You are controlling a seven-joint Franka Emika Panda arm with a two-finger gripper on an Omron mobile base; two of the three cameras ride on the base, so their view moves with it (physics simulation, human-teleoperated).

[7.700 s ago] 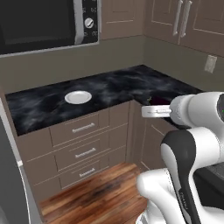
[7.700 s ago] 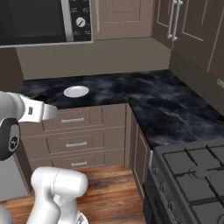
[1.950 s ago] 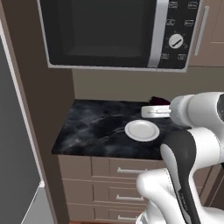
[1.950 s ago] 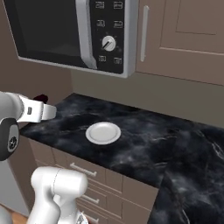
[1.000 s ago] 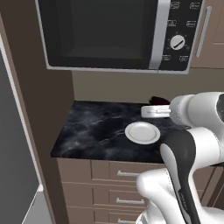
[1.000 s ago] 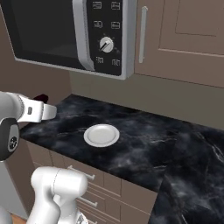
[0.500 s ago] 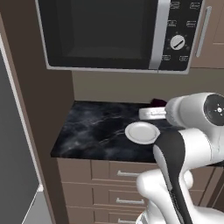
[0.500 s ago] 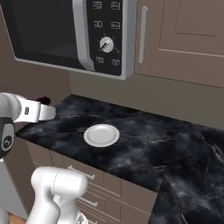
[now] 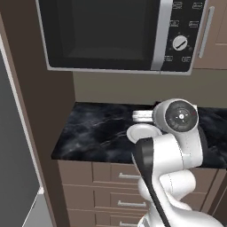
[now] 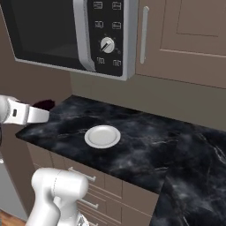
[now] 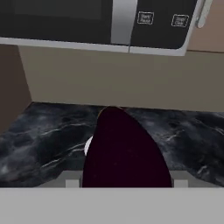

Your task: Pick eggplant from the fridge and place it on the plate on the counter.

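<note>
Nearest the hand camera, the eggplant (image 11: 124, 153) is seen as a large, glossy, dark purple mass rising from the bottom of the view; it is held in the closed claw (image 10: 44, 107), whose grey fingertips show on either side of the vegetable. In the right base view the eggplant (image 10: 43, 104) appears as a small dark lump at the end of the white forearm, carried above the left end of the bench (image 10: 145, 150) and apart from its surface. In the left base view the claw is largely hidden behind the arm's round joint, so the grip cannot be confirmed from that side.

Beyond the eggplant, the plate (image 10: 102, 136) lies flat on the black marbled bench, near its front edge and to the right of the held vegetable in the right base view; a pale sliver of the plate (image 11: 88, 145) shows beside the eggplant's left flank in the hand view. The plate (image 9: 139, 132) is partly covered by the arm in the left base view.

Below the bench, brown drawers (image 9: 95, 175) with bar handles are seen. Farthest back, a microwave (image 10: 70, 31) is mounted above the bench against the wall, with a wooden cabinet door (image 10: 185, 39) to its right.
</note>
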